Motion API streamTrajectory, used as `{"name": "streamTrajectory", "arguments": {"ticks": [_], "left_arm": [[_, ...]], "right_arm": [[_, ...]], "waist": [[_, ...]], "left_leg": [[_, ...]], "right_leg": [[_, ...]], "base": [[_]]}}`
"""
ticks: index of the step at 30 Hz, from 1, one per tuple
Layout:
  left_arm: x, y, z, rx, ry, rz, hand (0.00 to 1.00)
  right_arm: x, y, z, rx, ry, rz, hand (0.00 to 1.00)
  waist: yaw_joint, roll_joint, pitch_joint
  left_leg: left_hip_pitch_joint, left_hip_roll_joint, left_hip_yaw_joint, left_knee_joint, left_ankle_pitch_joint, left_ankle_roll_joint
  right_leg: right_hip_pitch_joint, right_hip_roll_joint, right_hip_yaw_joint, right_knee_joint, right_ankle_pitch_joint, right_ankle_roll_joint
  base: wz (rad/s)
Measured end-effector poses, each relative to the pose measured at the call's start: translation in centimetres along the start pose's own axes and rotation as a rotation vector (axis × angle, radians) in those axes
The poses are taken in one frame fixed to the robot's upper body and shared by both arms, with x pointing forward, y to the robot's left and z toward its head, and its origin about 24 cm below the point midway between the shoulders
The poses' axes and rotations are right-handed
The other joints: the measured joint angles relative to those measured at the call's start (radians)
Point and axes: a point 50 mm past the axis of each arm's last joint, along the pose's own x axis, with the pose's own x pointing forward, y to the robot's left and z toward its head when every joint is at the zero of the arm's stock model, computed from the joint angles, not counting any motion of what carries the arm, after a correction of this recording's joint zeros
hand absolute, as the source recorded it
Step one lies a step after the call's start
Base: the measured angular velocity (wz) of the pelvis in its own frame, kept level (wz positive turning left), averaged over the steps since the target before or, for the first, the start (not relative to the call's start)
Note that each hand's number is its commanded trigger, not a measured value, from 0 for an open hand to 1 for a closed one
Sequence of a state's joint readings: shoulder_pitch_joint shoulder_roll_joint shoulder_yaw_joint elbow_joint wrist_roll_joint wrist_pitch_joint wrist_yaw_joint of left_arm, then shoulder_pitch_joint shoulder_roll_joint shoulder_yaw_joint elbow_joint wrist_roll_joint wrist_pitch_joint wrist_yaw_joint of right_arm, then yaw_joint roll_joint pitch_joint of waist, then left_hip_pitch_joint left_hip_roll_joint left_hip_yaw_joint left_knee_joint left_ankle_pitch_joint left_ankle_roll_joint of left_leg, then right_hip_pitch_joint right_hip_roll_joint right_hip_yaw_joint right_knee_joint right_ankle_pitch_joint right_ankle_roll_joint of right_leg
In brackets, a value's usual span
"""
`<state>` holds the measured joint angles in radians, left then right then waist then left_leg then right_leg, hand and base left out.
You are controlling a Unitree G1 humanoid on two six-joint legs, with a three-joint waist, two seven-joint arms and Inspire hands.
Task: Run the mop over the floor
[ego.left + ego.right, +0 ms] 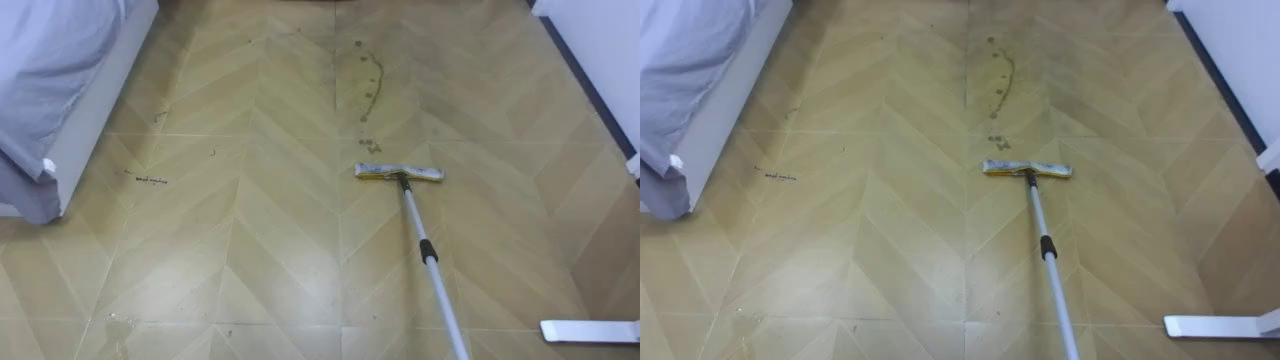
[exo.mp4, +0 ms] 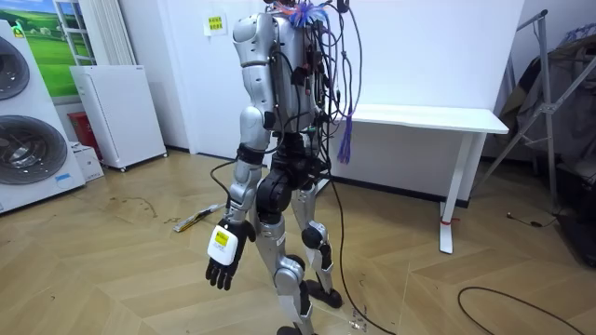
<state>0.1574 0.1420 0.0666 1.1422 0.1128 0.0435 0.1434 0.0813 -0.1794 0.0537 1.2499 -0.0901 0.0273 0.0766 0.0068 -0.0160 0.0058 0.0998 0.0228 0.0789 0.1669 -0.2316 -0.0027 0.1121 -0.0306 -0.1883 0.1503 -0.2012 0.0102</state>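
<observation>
Mop [image 1: 421, 232], yellow flat head and silver pole, slants up from the herringbone wooden floor [image 1: 250, 250], with brown stains [image 1: 370, 80] at twelve o'clock of its head. The left hand [image 2: 223, 253] hangs relaxed and empty.

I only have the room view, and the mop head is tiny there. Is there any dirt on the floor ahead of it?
Observer: Yes. A trail of dark spots begins just past the mop head and runs on across the floor, away from the robot.
Operator: Good. The left hand hangs open by the thigh here. Is anything standing on that side that I should keep clear of?
Observer: A bed with a pale sheet stands along the robot's left, well apart from the mop head.
</observation>
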Motion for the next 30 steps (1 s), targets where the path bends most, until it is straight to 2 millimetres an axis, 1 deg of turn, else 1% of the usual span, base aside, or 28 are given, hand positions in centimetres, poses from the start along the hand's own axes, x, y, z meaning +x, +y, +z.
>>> {"name": "streamTrajectory", "arguments": {"ticks": [20, 23, 25, 30], "left_arm": [[-0.07, 0.04, -0.72, 0.006, 0.036, -0.004, 0.0], [-0.07, 0.04, -0.71, 0.007, 0.037, -0.004, 0.0], [-0.09, 0.02, -0.82, 0.01, 0.041, -0.005, 0.0], [-0.06, -0.01, -0.64, 0.028, 0.042, 0.0, 0.0]], "right_arm": [[0.01, 0.01, 0.03, 0.0, 0.011, 0.004, 1.0], [0.02, 0.05, 0.15, 0.001, 0.006, 0.006, 1.0], [0.02, 0.12, 0.11, 0.007, 0.006, 0.006, 1.0], [0.04, 0.29, 0.11, 0.035, 0.006, 0.001, 1.0]], "waist": [[0.0, 0.0, -0.0009], [-0.003, -0.001, -0.0029], [-0.004, -0.003, -0.0027], [-0.005, -0.006, -0.0053]], "left_leg": [[-0.008, 0.0, 0.001, 0.004, 0.0, 0.0], [-0.033, 0.0, -0.002, 0.015, 0.0, 0.0], [-0.042, 0.0, -0.003, 0.021, 0.0, 0.0], [-0.09, 0.0, -0.018, 0.036, 0.0, 0.0]], "right_leg": [[-0.006, -0.001, -0.002, 0.0, 0.0, 0.0], [-0.023, -0.002, -0.006, 0.002, 0.0, 0.0], [-0.028, -0.002, -0.01, 0.002, 0.0, 0.0], [-0.063, -0.003, -0.036, 0.006, 0.002, -0.003]], "base": [[0.0], [0.03], [0.07], [0.13]]}}
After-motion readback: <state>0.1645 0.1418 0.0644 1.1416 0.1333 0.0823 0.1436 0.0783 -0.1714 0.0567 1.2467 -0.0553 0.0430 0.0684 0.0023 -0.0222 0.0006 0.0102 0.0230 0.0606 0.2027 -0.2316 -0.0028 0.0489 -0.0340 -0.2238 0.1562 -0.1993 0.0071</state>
